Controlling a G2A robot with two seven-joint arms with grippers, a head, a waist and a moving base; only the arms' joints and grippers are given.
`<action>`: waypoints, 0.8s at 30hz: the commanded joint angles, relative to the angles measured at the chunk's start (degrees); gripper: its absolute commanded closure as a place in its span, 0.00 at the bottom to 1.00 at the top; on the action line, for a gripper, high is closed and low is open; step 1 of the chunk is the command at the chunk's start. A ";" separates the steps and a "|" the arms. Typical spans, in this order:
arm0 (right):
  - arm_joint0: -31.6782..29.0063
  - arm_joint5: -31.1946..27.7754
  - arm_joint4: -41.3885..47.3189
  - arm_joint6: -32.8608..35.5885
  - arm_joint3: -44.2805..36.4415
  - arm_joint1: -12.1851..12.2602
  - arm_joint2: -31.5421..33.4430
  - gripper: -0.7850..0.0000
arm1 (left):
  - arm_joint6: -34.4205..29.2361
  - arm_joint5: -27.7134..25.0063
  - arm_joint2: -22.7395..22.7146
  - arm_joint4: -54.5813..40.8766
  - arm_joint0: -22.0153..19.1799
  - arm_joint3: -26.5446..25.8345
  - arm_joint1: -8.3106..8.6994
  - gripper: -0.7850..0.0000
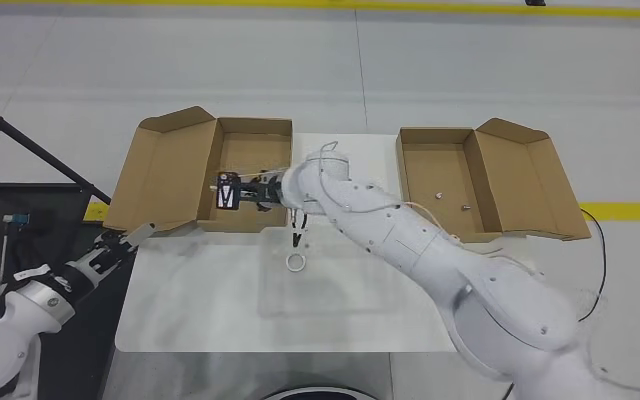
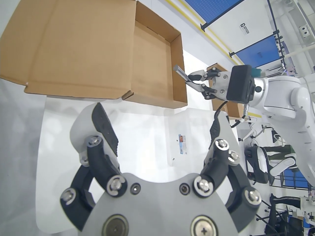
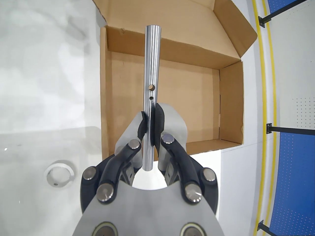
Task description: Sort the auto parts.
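My right gripper (image 3: 150,121) is shut on a shiny metal tube (image 3: 152,69) with two small holes in its side. The tube juts out beyond the fingers, over the open left cardboard box (image 3: 192,92). In the top view that gripper (image 1: 236,190) hangs over the inside of the left box (image 1: 255,135). The left wrist view shows the tube (image 2: 181,72) held level in front of the box's right wall. My left gripper (image 2: 157,121) is open and holds nothing, raised at the table's left edge (image 1: 135,237). A metal ring (image 1: 297,262) lies on the table in front of the box.
A second open cardboard box (image 1: 420,185) stands at the right with two small parts (image 1: 437,195) inside. Both boxes have their lids folded outward. The white table surface (image 1: 200,310) spreads in front of them.
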 commanded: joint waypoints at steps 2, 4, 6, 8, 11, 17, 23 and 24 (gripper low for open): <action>-0.60 2.56 -0.82 -3.26 4.18 -2.82 -0.19 1.00 | 0.13 0.03 0.18 0.03 0.05 0.24 0.11 0.00; -1.08 3.87 -1.26 -5.13 6.94 -4.64 -0.27 1.00 | 0.04 0.01 0.25 0.08 0.08 0.35 0.20 0.00; -1.49 3.76 -1.28 -6.28 9.61 -6.32 -0.29 1.00 | 0.04 0.04 0.25 0.09 0.10 0.49 0.28 0.00; -1.66 2.33 -0.98 -6.75 12.15 -7.86 -0.23 1.00 | 0.15 0.10 0.22 0.03 0.07 0.64 0.36 0.00; -1.67 0.27 -0.83 -6.57 15.74 -9.92 -0.17 1.00 | 0.14 0.28 0.22 -0.01 0.03 0.73 0.49 0.00; -1.77 -2.10 -0.96 -6.68 21.73 -13.01 0.14 1.00 | -0.08 0.11 0.53 -0.08 -0.35 1.19 0.78 0.00; -1.80 -3.36 -1.54 -7.69 25.71 -14.88 0.53 0.71 | -0.43 -0.04 0.55 -0.32 -0.73 1.78 1.09 0.00; -1.78 -3.52 -1.65 -7.75 26.13 -15.12 0.60 0.71 | -0.46 0.00 0.55 -0.32 -0.75 1.81 1.14 0.00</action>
